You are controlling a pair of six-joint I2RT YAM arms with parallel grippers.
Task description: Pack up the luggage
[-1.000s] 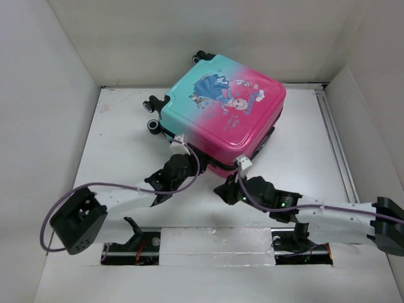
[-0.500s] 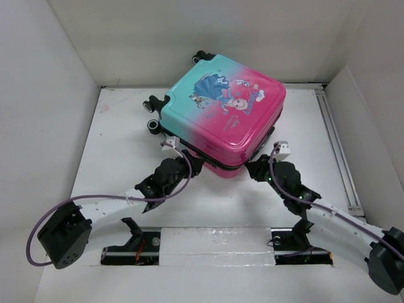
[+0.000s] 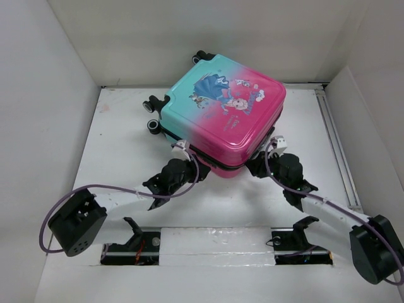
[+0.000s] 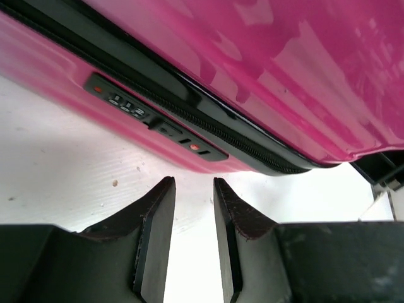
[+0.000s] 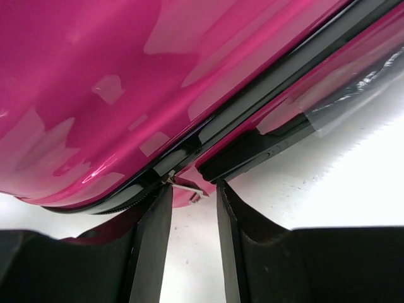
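Observation:
The luggage (image 3: 221,107) lies flat on the white table with its lid up, turquoise at the back and pink at the front. My left gripper (image 3: 198,169) sits low at its front-left side. In the left wrist view the gripper (image 4: 194,187) is open on a narrow gap with nothing in it, just below the combination lock (image 4: 123,103) and black zipper (image 4: 252,148). My right gripper (image 3: 254,166) is at the front-right corner. In the right wrist view it (image 5: 191,192) is open, with the metal zipper pull (image 5: 187,187) hanging between its fingertips, ungripped.
The suitcase's black wheels (image 3: 153,107) point to the back left. White walls close in the table on three sides, and a rail (image 3: 334,145) runs along the right. Clear plastic film (image 5: 353,95) shows in the seam at the right corner.
My right arm swung from the suitcase's front middle to its front-right corner, and its jaws opened. My left gripper shifted slightly along the front-left side.

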